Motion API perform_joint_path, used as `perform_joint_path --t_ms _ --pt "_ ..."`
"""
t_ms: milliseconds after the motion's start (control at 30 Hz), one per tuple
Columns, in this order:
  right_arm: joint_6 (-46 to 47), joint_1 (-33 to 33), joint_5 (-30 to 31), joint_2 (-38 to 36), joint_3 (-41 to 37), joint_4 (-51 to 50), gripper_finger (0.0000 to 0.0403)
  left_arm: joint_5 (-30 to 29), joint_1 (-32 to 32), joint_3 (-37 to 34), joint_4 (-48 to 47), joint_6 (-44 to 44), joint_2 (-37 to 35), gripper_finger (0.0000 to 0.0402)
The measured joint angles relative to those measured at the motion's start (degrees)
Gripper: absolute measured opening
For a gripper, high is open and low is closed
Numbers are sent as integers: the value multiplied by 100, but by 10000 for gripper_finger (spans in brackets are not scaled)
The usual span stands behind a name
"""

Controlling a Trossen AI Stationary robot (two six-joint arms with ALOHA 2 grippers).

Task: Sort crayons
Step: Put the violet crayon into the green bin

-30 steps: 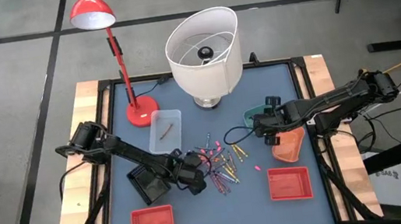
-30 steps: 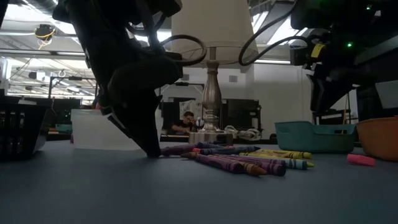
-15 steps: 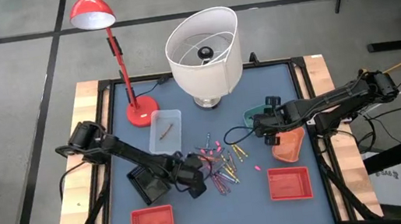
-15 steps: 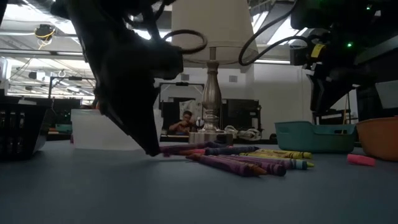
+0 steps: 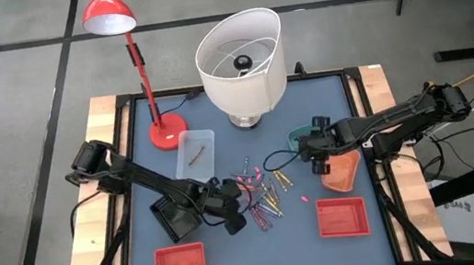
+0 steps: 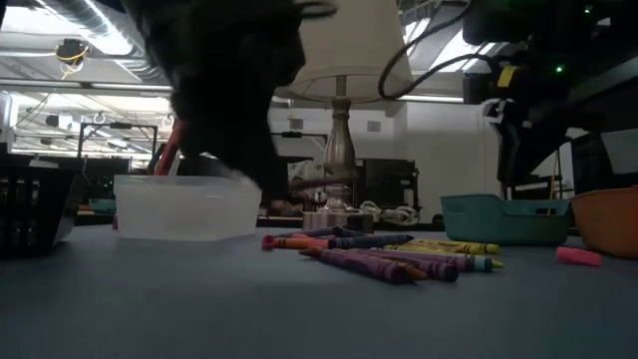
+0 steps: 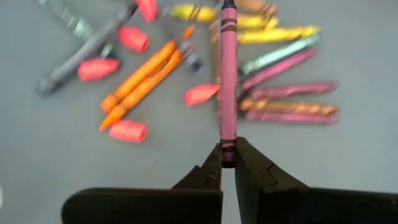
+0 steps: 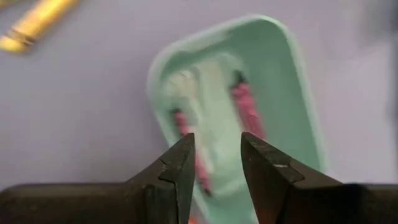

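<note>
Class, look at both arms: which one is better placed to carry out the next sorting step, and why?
Probably the left. Its end effector is shut on a magenta crayon, lifted above the pile. The right end effector hangs open and empty over the teal tray.

Ceiling strip lights (image 6: 100,40) backlight my blurred dark left arm (image 6: 229,90); beneath it, the scattered wax crayons (image 7: 143,74) lie soft.

We look past our right gripper (image 8: 216,163), whose two dark fingers (image 8: 178,171) stand a little apart with nothing between them. Under them sits a pale green plastic tray (image 8: 287,87) with rounded corners on the grey-blue table (image 8: 81,106). Two pink crayons (image 8: 249,112) lie inside it. A yellow crayon (image 8: 37,22) lies far off.
</note>
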Motion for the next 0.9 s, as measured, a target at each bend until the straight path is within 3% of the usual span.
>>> perform_joint_path --t_ms 233,367,600,900 --pt "-15 2 -1827 0 0 1281 127 -261 3 0 873 718 -2 3" --pt "-18 2 -2537 0 0 2069 127 -295 3 0 1322 1102 -2 4" --pt "-17 2 -3089 0 0 3093 127 -613 3 0 1961 1761 -2 4" --pt "-18 2 -3131 0 0 3926 127 -1189 16 0 2597 2425 -2 5"
